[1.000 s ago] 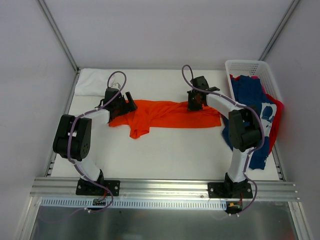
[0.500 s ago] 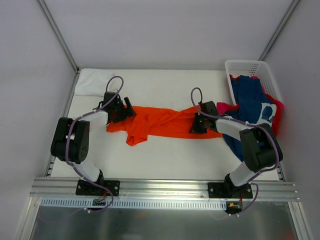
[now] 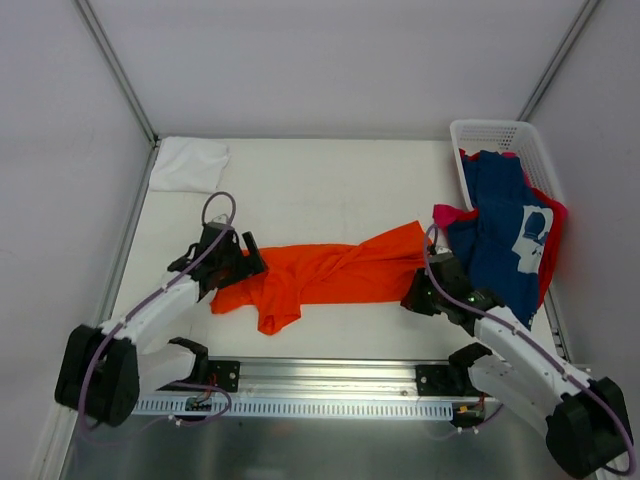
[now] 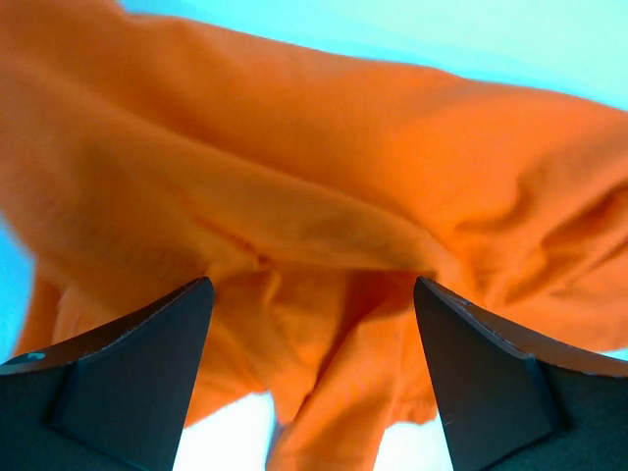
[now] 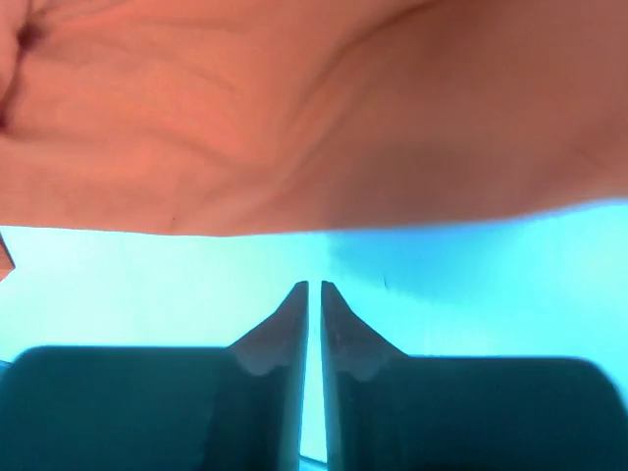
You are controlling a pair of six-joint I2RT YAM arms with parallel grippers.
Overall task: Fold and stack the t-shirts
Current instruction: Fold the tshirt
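White desk (image 3: 330,180) carries the plain bright orange cloth t-shirt (image 3: 330,275), crumpled lengthwise between my arms. My left tool (image 3: 245,268) gapes wide apart at its left end. My right tool (image 3: 418,298), fingers together on nothing, sits near its right end.

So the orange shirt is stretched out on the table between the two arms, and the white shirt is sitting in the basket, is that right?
Not quite. The white shirt is not in the basket; it lies on the far left corner of the table, as the top view shows. The part about the orange shirt is right.
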